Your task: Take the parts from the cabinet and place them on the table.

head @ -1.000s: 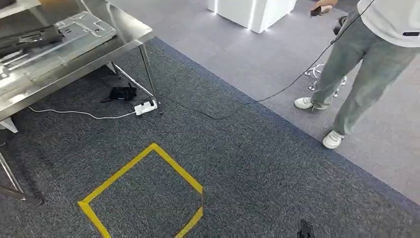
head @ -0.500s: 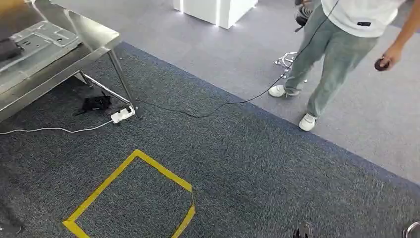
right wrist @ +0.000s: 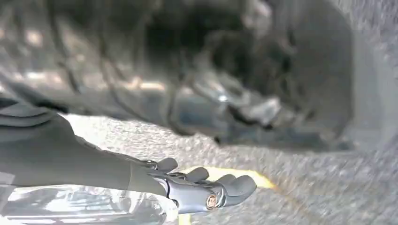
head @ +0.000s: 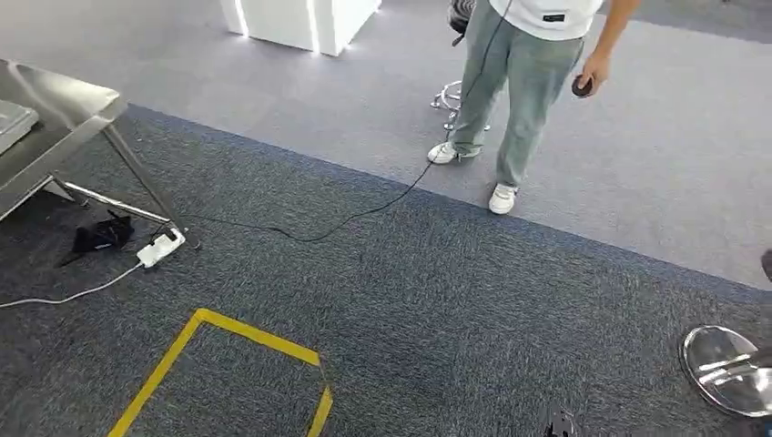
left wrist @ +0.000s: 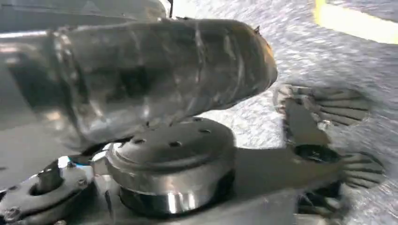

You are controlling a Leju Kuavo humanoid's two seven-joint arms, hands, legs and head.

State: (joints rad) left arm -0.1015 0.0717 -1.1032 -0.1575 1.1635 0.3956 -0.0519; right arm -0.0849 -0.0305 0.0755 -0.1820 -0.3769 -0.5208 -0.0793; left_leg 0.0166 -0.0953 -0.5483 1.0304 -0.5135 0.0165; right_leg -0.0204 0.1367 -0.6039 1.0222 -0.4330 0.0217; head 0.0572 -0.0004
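Table (head: 55,109): stainless steel, shiny top, slanted legs, at the far left of the head view on dark grey carpet; a pale grey part (head: 14,118) lies flat on its top at the picture's edge, cut off, its shape not readable. Cabinet: cannot be made out. Under the table: white power strip (head: 161,248), black bundle (head: 98,235), black cable (head: 364,211) running toward a person (head: 523,82) in jeans and white shoes. Yellow tape square (head: 228,373) on the carpet. Chrome round base (head: 728,369) at right. Right hand (right wrist: 206,190): empty, fingers loosely extended and slightly curled, hanging above carpet. Left hand (left wrist: 324,136): blurred, fingers appear spread, holding nothing visible.
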